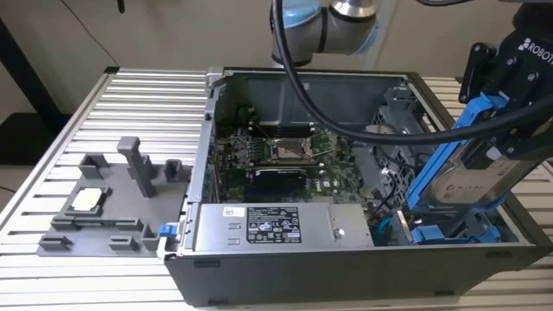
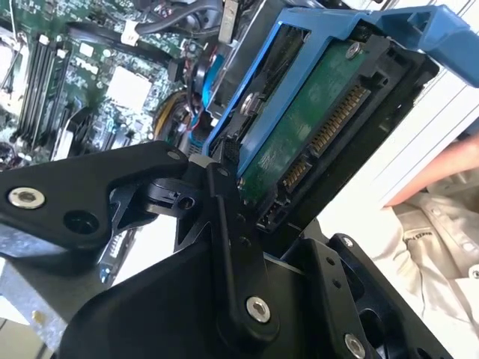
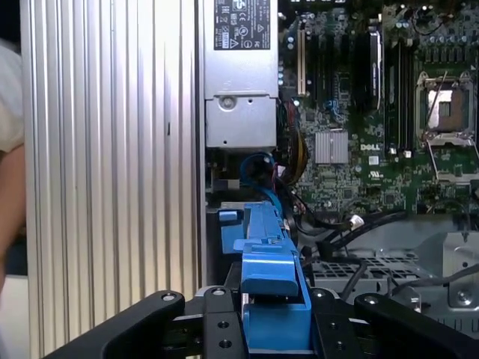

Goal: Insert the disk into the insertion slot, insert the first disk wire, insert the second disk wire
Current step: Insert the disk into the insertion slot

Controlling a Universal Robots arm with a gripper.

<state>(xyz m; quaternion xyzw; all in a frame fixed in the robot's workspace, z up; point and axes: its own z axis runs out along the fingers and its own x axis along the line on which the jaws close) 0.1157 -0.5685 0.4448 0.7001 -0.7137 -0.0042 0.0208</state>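
Ribbed aluminium table carries one open grey computer case. Inside: one green motherboard, one silver labelled power-supply box. Black gripper clamped on one silver-grey disk in blue carrier frame, tilted over case corner at the exterior view's right. One black cable crosses above motherboard.

Black cable just beside the disk

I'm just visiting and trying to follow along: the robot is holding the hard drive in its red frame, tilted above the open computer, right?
Not quite: the frame is blue, not red. The exterior view shows the fingers clamped on the hard drive in its blue frame, tilted above the open computer, just as you said.
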